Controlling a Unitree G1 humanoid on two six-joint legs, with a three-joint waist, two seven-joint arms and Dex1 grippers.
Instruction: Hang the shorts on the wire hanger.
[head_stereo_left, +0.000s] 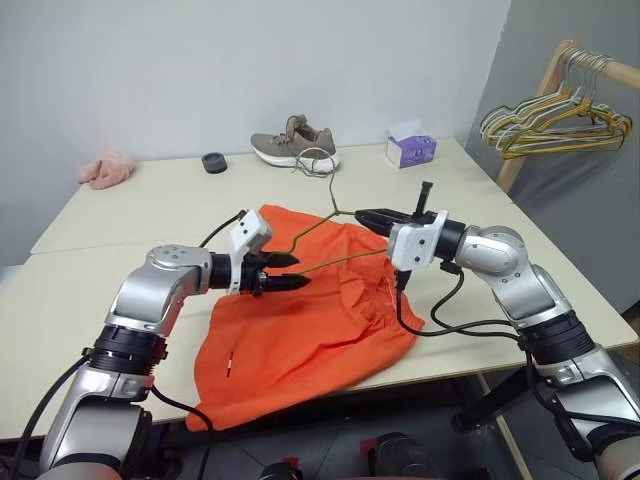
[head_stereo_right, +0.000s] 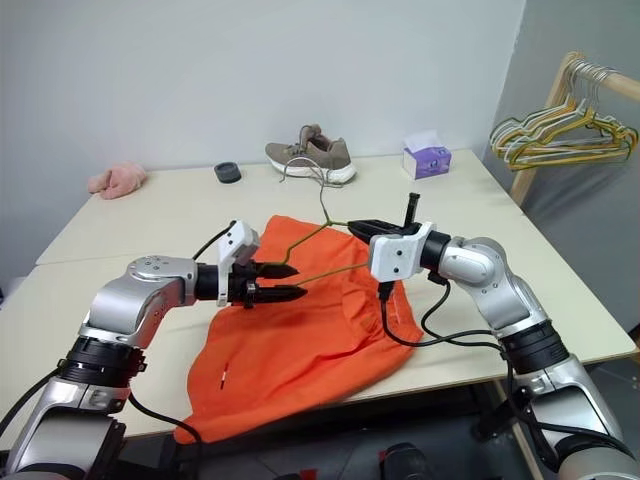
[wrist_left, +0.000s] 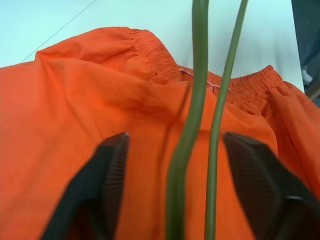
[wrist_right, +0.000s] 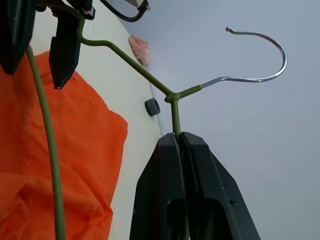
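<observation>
Across the pale table (head_stereo_left: 120, 215) the orange shorts (head_stereo_left: 290, 330) lie spread, with the wire hanger (head_stereo_left: 318, 226) raised just above them. The right wrist view shows the right gripper (wrist_right: 178, 142) pinched tight on the hanger's shoulder below its curved hook. The left wrist view shows the left gripper (wrist_left: 175, 145) part open, its fingers (wrist_left: 107, 170) either side of two hanger wires, touching neither.

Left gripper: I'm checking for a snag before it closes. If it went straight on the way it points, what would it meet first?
Probably the wire hanger, whose two wires already run between its open fingers; beyond them lie the shorts.
</observation>
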